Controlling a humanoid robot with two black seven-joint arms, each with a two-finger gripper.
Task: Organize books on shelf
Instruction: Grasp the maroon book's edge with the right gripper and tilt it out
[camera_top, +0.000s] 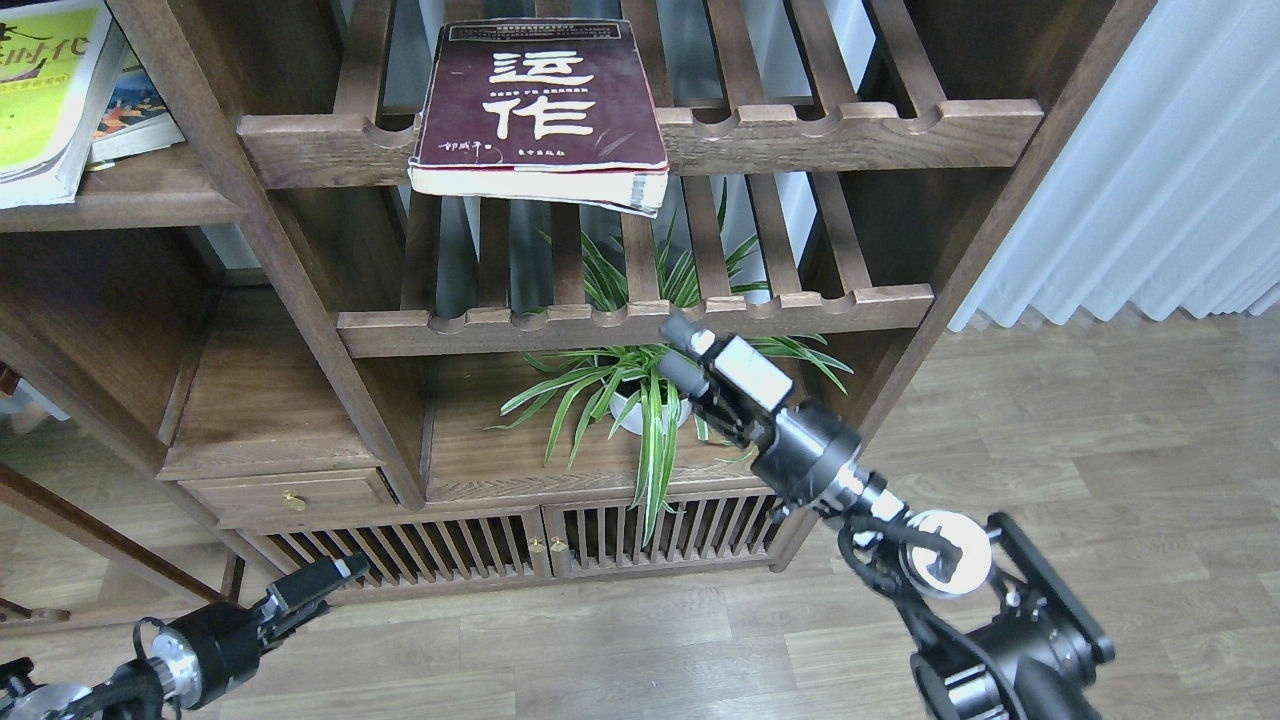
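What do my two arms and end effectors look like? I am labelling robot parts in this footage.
Both arms are black with round cylindrical wrists and silver rings. The right end effector carries a white block and grey tips; a white disc and black cables sit behind its wrist. The left end effector is black and white-tipped.

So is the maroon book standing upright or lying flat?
Lying flat: the maroon book rests cover-up on the upper slatted rack, its near edge overhanging the front rail.

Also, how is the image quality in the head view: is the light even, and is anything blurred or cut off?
Head view: soft, even light with no harsh glare; the maroon book has sharp, readable characters; the yellow-green book is cut by the left edge; the right gripper is blurred by motion, while the left gripper is small and dark.
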